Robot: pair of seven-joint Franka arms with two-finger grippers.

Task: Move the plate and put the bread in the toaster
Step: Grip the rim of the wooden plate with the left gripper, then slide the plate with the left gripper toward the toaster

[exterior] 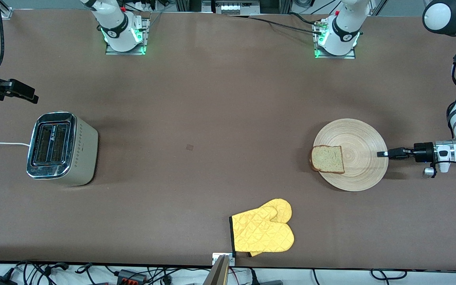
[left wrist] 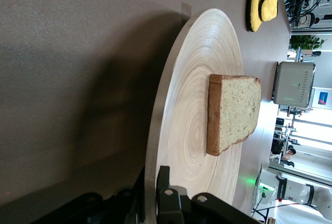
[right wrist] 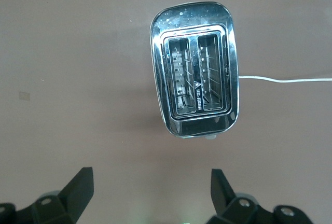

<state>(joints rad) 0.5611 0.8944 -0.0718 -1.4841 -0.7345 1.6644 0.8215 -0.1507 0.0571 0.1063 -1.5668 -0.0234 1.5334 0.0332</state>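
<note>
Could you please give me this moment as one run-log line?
left gripper: shut on plate rim | bread: on plate | right gripper: open, waiting above toaster | toaster slots: empty

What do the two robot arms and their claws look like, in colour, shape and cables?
Both arms are glossy white with rounded segments and black rings at the joints; their bases glow green. The left claw is black with two slim fingers on a black-and-white wrist with a small silver part below. The right claw has black, wedge-shaped fingers. Black cables run along the left arm.
</note>
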